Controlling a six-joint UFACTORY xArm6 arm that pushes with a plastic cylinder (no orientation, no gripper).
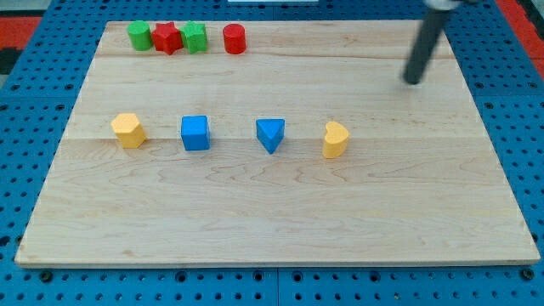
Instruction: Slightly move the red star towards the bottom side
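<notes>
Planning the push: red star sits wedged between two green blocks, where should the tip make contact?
Contact the red star on its top-facing edge, coming from the view's top. Green blocks flank both sides, so only top and bottom are free. My tip is far right.

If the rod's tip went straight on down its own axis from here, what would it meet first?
Probably the bare wooden board. My tip sits near the view's top right, and the rod slants down towards the view's left. No block lies close; the yellow heart-like block is well off, though depth is unclear.
</notes>
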